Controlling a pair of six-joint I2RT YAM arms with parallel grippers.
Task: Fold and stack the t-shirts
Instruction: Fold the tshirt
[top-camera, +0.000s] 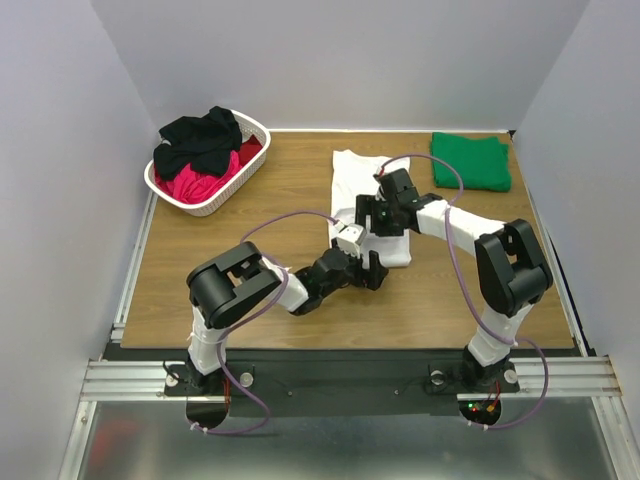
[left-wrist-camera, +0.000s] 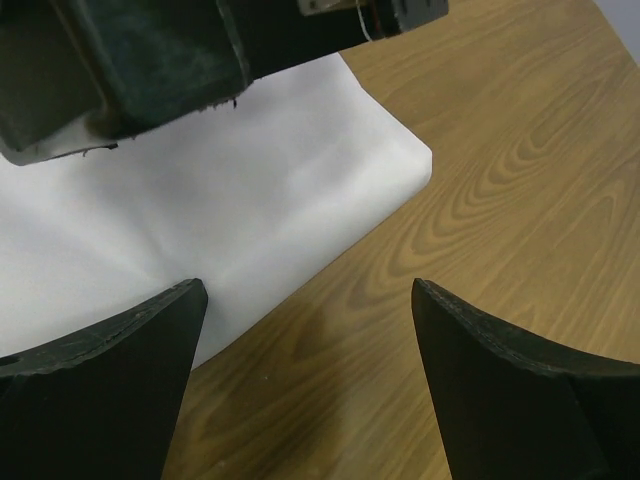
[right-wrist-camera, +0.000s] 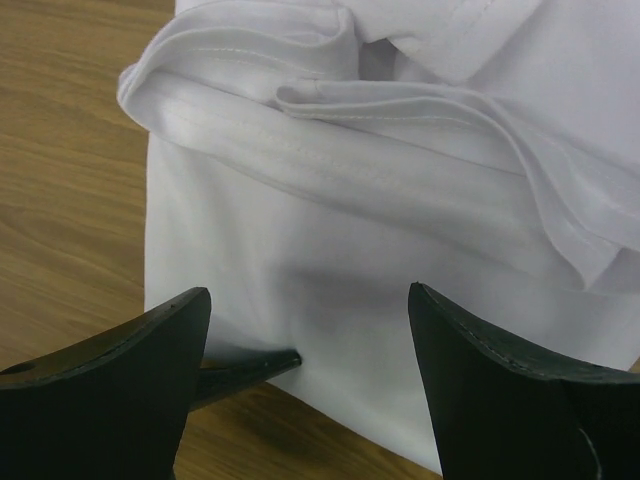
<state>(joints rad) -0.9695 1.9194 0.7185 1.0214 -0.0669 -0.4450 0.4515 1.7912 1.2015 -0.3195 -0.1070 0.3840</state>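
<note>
Lying near the middle of the table (top-camera: 200, 280), the white t-shirt (top-camera: 352, 178) is running its long axis from the far edge toward the near edge, leaning slightly right as it nears. Which end is the collar cannot be told. The left jaws are hovering spread over the shirt's near right corner, gripping nothing. The right jaws are likewise standing spread just above the cloth, facing a loose roll of stitched hems, also gripping nothing. A folded green t-shirt (top-camera: 471, 162) is resting at the far right corner. A black t-shirt (top-camera: 200, 135) and a red t-shirt (top-camera: 205, 182) are waiting in the white lattice basket (top-camera: 220, 203) at the far left corner.

Risks, as judged: the two sets of jaws are working very close together and could collide if either advances. A pinch catching only the top layer could let the roll unravel. Dragging one corner alone could skew the fold off the long axis.
</note>
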